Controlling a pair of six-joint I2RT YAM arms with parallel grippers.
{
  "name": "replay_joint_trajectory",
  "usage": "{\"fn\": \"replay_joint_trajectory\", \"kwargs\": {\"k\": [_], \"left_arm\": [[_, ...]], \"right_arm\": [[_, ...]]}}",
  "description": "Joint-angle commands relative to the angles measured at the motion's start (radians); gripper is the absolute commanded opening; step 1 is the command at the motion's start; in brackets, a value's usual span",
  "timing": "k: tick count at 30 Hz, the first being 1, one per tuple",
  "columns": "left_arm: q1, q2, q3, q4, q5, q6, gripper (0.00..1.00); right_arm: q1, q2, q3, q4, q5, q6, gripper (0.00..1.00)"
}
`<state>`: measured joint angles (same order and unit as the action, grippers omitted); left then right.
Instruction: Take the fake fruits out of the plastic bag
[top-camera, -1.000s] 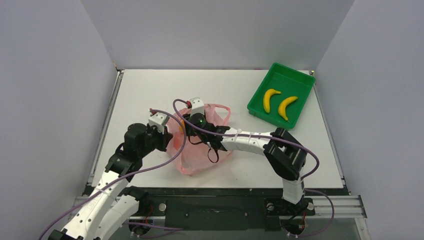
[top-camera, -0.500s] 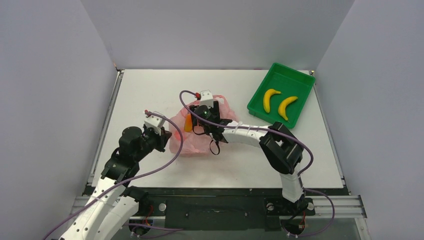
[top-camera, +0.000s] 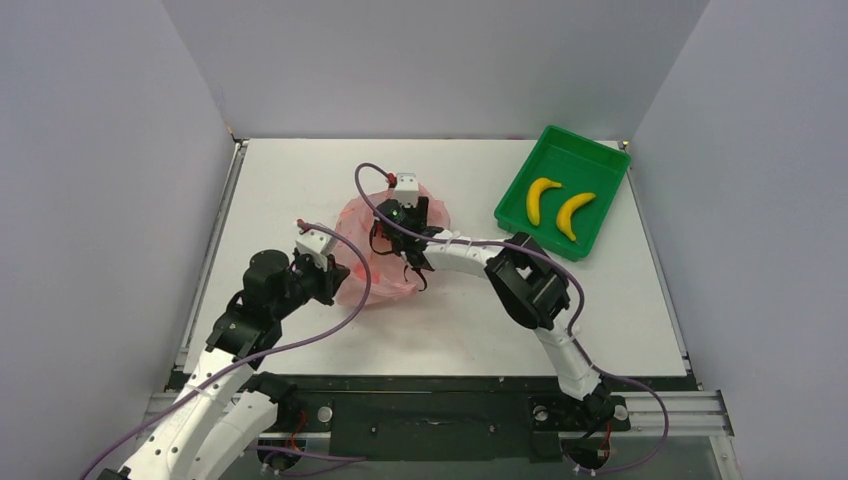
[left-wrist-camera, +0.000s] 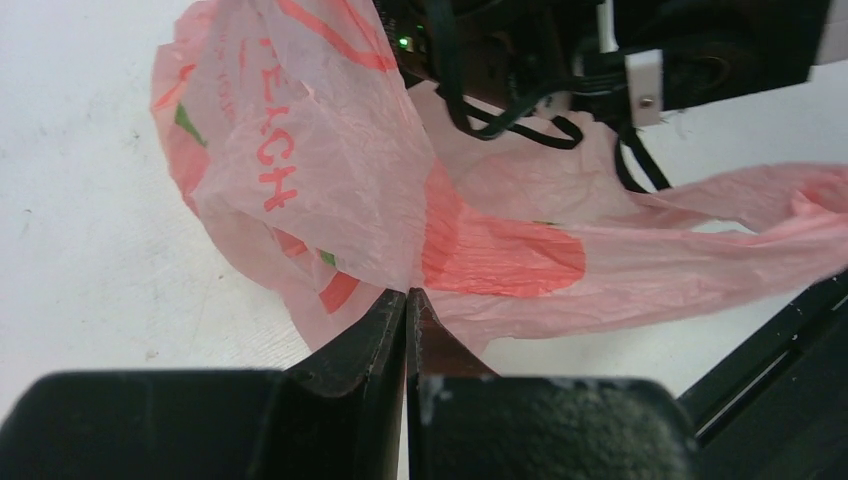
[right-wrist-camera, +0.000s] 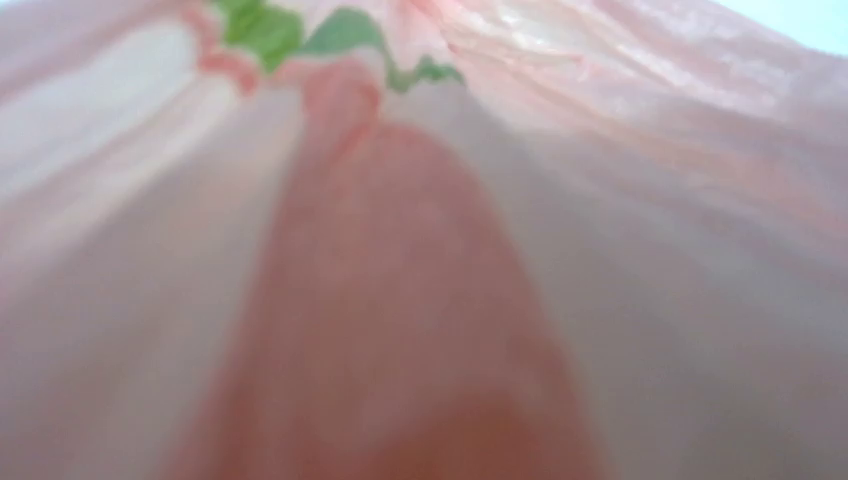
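Note:
The pink plastic bag (top-camera: 375, 262) lies bunched at the table's middle and also shows in the left wrist view (left-wrist-camera: 330, 150). My left gripper (top-camera: 335, 277) is shut on the bag's near edge, its fingertips (left-wrist-camera: 407, 296) pinching the film. My right gripper (top-camera: 396, 222) reaches into the bag from the right, and its fingers are hidden by the film. The right wrist view shows only pink film (right-wrist-camera: 620, 200) with a blurred reddish-orange patch close up. Two yellow bananas (top-camera: 541, 198) (top-camera: 573, 213) lie in the green tray. The mango-like piece is hidden.
The green tray (top-camera: 588, 166) stands at the back right corner. Grey walls enclose the table on three sides. The right arm's links and purple cable stretch across the table's middle towards the bag.
The right gripper has pushed further back and left into the bag, which has bunched up. The orange piece that showed half a second ago is hidden now. The left gripper keeps its hold.

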<state>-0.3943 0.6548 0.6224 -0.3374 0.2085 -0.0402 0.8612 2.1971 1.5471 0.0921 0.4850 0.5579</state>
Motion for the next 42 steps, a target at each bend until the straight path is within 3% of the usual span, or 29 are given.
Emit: {"fn": "replay_joint_trajectory", "kwargs": {"k": [1, 4, 8, 14, 20, 24, 31, 36, 38, 39, 40, 42], "left_arm": [[-0.014, 0.013, 0.002, 0.062, 0.072, -0.001, 0.00], [-0.019, 0.021, 0.004, 0.059, 0.065, -0.001, 0.00], [-0.022, 0.015, 0.002, 0.058, 0.050, 0.000, 0.00], [-0.030, 0.042, 0.007, 0.026, -0.082, 0.001, 0.00], [-0.029, 0.131, 0.041, -0.035, -0.211, -0.005, 0.00], [-0.028, 0.128, 0.039, -0.032, -0.239, -0.007, 0.00], [-0.028, 0.085, 0.033, -0.022, -0.249, -0.003, 0.00], [-0.029, 0.045, 0.022, 0.024, -0.076, -0.022, 0.00], [-0.029, 0.051, 0.038, 0.022, -0.010, -0.049, 0.10], [-0.029, 0.053, 0.043, 0.021, 0.000, -0.075, 0.26], [-0.029, 0.058, 0.052, 0.019, 0.015, -0.084, 0.36], [-0.028, 0.062, 0.073, 0.007, 0.029, -0.110, 0.41]], "right_arm": [[-0.021, 0.086, 0.144, 0.025, -0.048, 0.044, 0.86], [-0.037, 0.162, 0.275, -0.072, -0.088, 0.110, 0.81], [-0.045, 0.237, 0.384, -0.155, -0.107, 0.114, 0.68], [-0.048, 0.163, 0.335, -0.103, -0.189, 0.079, 0.48], [-0.047, 0.033, 0.219, -0.041, -0.269, 0.028, 0.14], [-0.047, -0.058, 0.123, -0.012, -0.300, 0.012, 0.02], [-0.049, -0.122, 0.028, 0.009, -0.344, -0.006, 0.00], [-0.046, -0.139, -0.027, 0.052, -0.461, 0.014, 0.13], [-0.043, -0.148, -0.055, 0.085, -0.538, 0.026, 0.23], [-0.043, -0.149, -0.065, 0.099, -0.564, 0.028, 0.28], [-0.042, -0.148, -0.067, 0.102, -0.610, 0.031, 0.30], [-0.043, -0.148, -0.081, 0.122, -0.668, 0.027, 0.38]]}}
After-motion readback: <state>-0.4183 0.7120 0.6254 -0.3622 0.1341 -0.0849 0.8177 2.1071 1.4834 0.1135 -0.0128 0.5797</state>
